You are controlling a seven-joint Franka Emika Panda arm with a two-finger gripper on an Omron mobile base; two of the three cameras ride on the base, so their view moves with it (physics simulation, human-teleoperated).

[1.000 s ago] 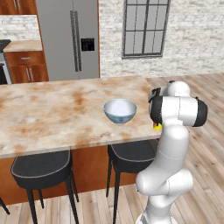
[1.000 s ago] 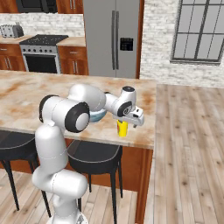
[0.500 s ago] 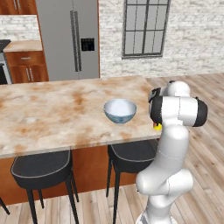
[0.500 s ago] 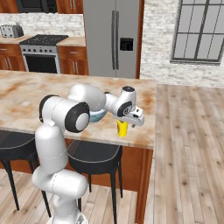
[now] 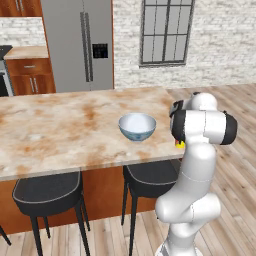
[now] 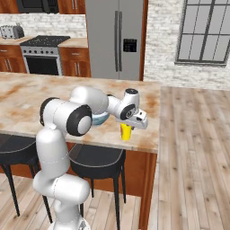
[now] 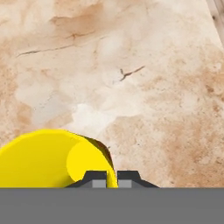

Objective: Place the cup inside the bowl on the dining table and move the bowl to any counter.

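The yellow cup point(image 6: 126, 132) stands up straight on the long marble desk point(image 6: 27, 96), close to the desk's end and near its front edge. The hand point(image 6: 128, 127) hangs right over the cup and points down at it. From the hand's own camera, the cup point(image 7: 52, 159) is a big yellow circle at about 7 o'clock, and the two dark fingertips point(image 7: 96, 178) sit side by side at 6 o'clock with the cup's thin rim between them. The tips look nearly together on that rim, so the hand seems to be pinching the cup's wall. In the left base view only a small bit of the yellow cup point(image 5: 179, 145) peeks out from behind the white arm. The bowl point(image 5: 137, 126) is round, pale blue-grey outside and white inside. It sits on the desk point(image 5: 55, 130) at about 9 o'clock from the cup, near it but not touching. In the right base view the bowl point(image 6: 99, 119) is mostly hidden behind the arm. Black round stools point(image 5: 47, 192) stand under the front edge of the desk. A tall grey fridge point(image 6: 117, 38) stands at the back wall, with a stove point(image 6: 42, 56) beside it.
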